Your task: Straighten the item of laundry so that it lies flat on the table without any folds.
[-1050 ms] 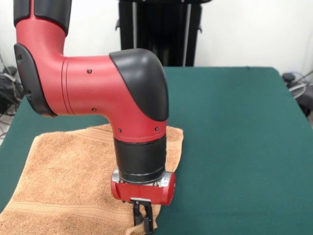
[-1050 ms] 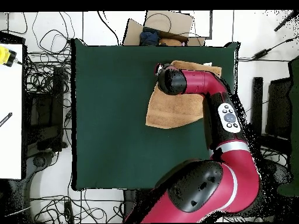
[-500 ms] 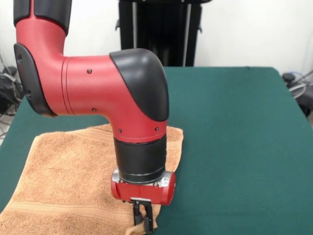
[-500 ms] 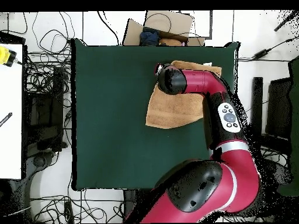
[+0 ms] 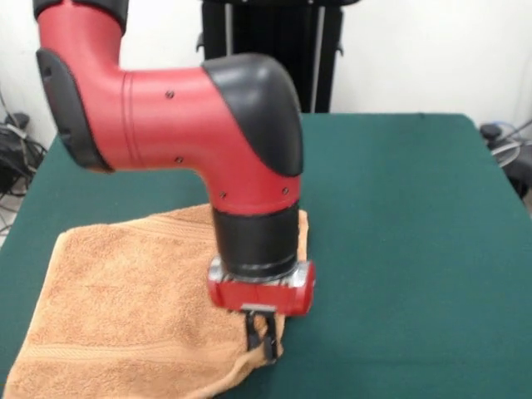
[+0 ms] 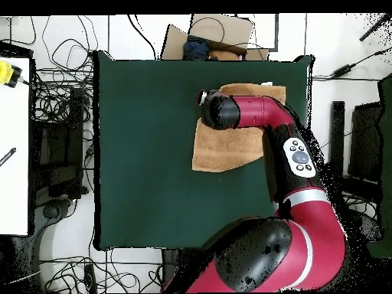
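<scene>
Since a second ago my arm has lifted and shifted a little toward 3 o'clock in the front view, and the towel's near corner has come up with it. Nearest the front camera, the tool (image 5: 259, 337) is pinched closed on that corner of the towel (image 5: 125, 307) (it peaks at the fingers). Behind it, the towel lies rumpled at about 9 o'clock on the green counter (image 5: 416, 233), whose far half is bare.
</scene>
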### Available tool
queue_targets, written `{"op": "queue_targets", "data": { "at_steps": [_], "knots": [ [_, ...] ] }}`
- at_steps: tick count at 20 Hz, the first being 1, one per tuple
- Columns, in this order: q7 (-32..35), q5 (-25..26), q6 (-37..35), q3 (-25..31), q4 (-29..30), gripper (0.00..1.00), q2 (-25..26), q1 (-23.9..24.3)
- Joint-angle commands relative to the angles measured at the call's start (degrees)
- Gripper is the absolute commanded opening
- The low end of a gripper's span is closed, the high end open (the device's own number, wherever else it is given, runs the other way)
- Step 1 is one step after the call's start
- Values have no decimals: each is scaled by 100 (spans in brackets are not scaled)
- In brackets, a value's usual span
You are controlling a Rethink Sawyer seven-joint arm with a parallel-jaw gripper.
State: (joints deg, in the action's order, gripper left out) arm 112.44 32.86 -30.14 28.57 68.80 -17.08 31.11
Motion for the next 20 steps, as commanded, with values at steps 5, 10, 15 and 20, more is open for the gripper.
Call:
{"op": "queue_targets", "data": {
  "at_steps": [5, 10, 15, 20],
  "knots": [
    [969, -500, -264, -408, 1564, 0, -511, -610],
    [552, -381, -94, -532, 1230, 0, -204, -581],
    [60, -174, -39, -540, 1019, 0, -55, -330],
    [-162, 40, 157, -548, 902, 0, -19, -182]
  ]
}}
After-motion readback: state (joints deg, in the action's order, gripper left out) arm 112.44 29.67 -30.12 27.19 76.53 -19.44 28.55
